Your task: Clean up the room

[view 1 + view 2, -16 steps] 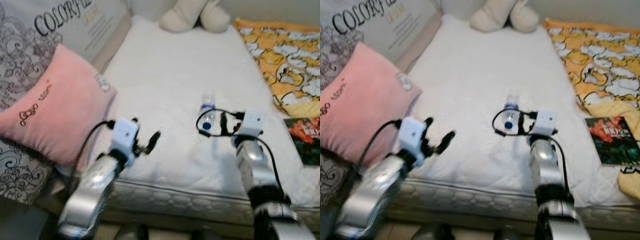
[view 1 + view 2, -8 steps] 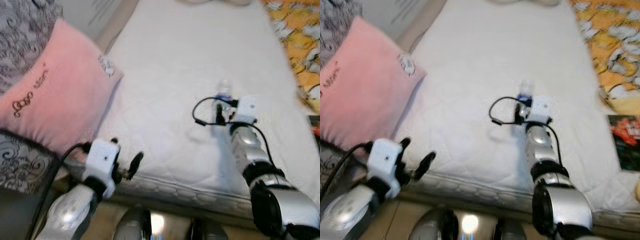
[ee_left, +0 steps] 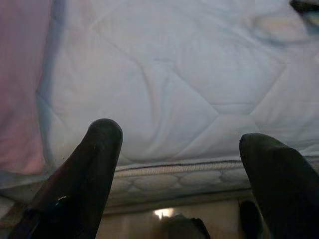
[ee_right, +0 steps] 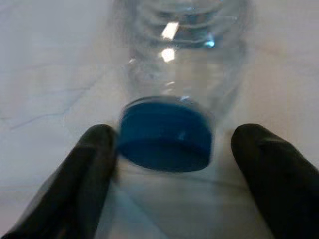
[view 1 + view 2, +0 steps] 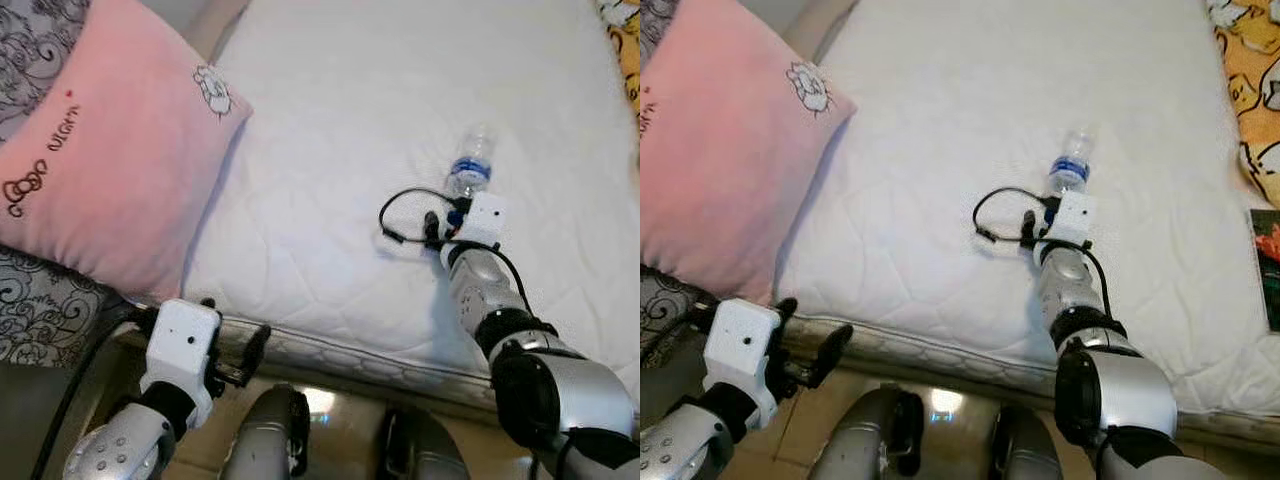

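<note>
Clear plastic bottle: lies on its side on the white quilted mattress, toward its right half; blue label band around it; blue cap faces the right gripper
Right gripper: reached out over the mattress, right at the bottle's cap end; fingers spread, one black finger touching the cap's side, the other standing a little apart from it; nothing pinched
Bottle against gripper: cap sits between the two fingertips; body stretches away beyond them
Left gripper: low by the mattress's near edge, fingers spread wide, holding nothing
Pink pillow: at the mattress's left side, well apart from the bottle
Yellow patterned blanket: along the right edge
</note>
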Controlling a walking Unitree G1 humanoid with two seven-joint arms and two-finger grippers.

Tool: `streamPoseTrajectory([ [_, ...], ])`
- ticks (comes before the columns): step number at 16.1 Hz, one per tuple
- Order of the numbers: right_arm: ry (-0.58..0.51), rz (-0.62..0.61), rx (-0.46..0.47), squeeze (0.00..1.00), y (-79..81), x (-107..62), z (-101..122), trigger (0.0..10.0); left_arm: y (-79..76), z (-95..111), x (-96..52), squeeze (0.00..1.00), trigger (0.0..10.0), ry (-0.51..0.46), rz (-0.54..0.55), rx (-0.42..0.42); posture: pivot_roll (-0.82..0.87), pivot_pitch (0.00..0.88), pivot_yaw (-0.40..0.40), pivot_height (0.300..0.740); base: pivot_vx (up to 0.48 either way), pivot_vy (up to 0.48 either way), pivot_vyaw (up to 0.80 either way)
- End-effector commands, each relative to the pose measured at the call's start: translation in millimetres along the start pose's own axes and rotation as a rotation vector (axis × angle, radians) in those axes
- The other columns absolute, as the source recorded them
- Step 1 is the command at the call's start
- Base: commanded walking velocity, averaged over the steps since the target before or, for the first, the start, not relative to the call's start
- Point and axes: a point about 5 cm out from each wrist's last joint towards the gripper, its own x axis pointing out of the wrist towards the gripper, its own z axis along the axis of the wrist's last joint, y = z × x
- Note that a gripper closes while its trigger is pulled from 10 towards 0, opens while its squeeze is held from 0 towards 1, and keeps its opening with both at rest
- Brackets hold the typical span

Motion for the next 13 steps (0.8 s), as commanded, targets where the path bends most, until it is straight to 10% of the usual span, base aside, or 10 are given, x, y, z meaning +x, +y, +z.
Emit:
streamPoseTrajectory([
  [1, 0.097, -0.011, 0.066, 0.00, -2.4, -3.4, -20, 0.0, -2.9, 2, -3.1, 0.00, 10.0, 0.000, -0.010, -0.003, 0.42, 0.318, 0.031, 0.699, 0.000, 0.000, 0.00],
  [5, 0.103, 0.003, 0.090, 0.00, -3.0, -3.2, -20, 0.0, 0.0, 4, 2.7, 0.00, 10.0, 0.001, -0.002, -0.012, 0.40, 0.313, 0.030, 0.699, 0.000, 0.000, 0.00],
  [13, -0.047, 0.055, -0.301, 0.00, 8.3, -6.0, -15, 0.0, -3.6, 4, 17.8, 0.00, 10.0, -0.003, -0.019, -0.031, 0.34, 0.284, 0.018, 0.699, 0.000, 0.000, 0.00],
])
